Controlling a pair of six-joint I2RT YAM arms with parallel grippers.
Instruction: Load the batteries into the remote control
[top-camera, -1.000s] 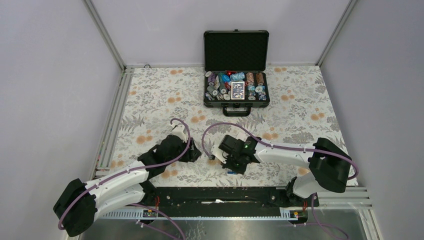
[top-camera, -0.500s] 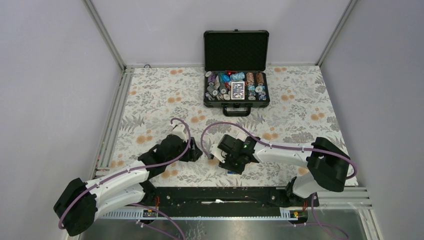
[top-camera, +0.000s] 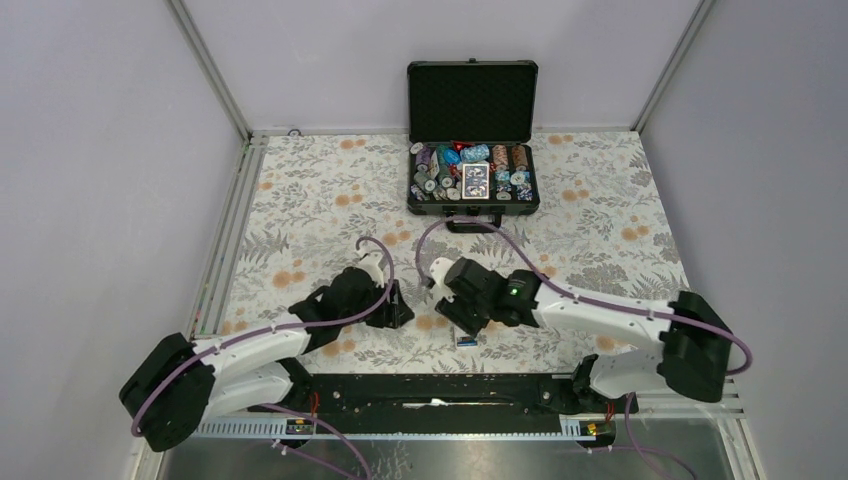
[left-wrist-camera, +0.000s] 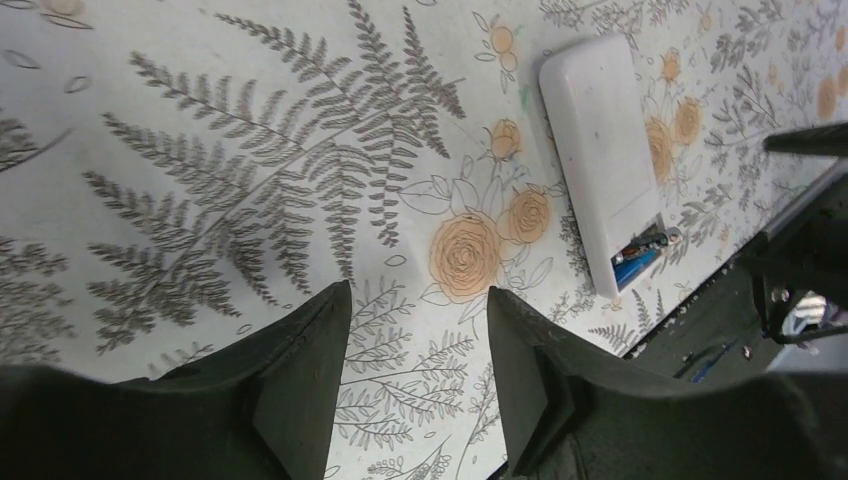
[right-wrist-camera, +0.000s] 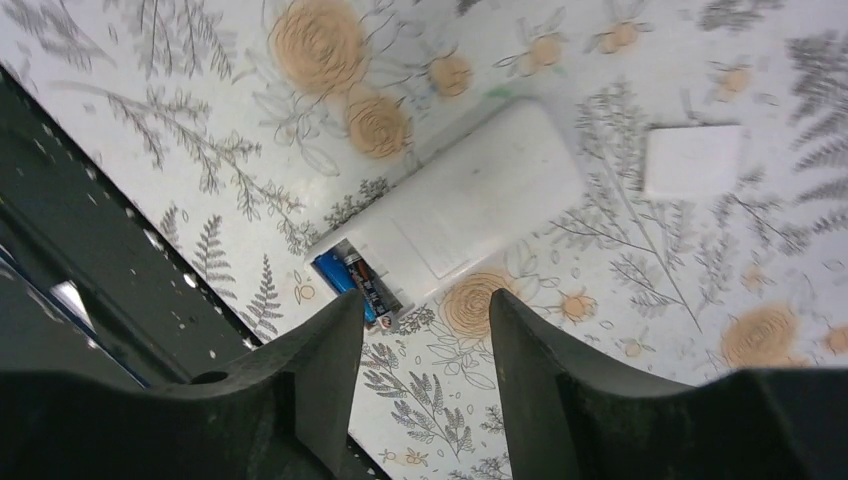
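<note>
The remote control (right-wrist-camera: 470, 200) lies back up on the flowered cloth, a plain white slab with its end compartment uncovered. Two batteries (right-wrist-camera: 355, 280), one blue and one dark, lie side by side in that compartment; the dark one reaches the end edge. My right gripper (right-wrist-camera: 422, 305) is open and empty just short of that end. The left gripper (left-wrist-camera: 418, 295) is also open over bare cloth, with the remote control (left-wrist-camera: 600, 150) and batteries (left-wrist-camera: 640, 255) off to its right. From above, only the batteries (top-camera: 465, 341) peek out beside the right gripper (top-camera: 455, 318).
A small white square cover (right-wrist-camera: 693, 160) lies on the cloth beyond the remote. An open black case of poker chips (top-camera: 472, 170) stands at the back. A black rail (top-camera: 450, 390) runs along the near edge, close to the batteries.
My right gripper has opened and drawn back from the remote's end, leaving the batteries in the compartment. The left arm has shifted a little to the right.
</note>
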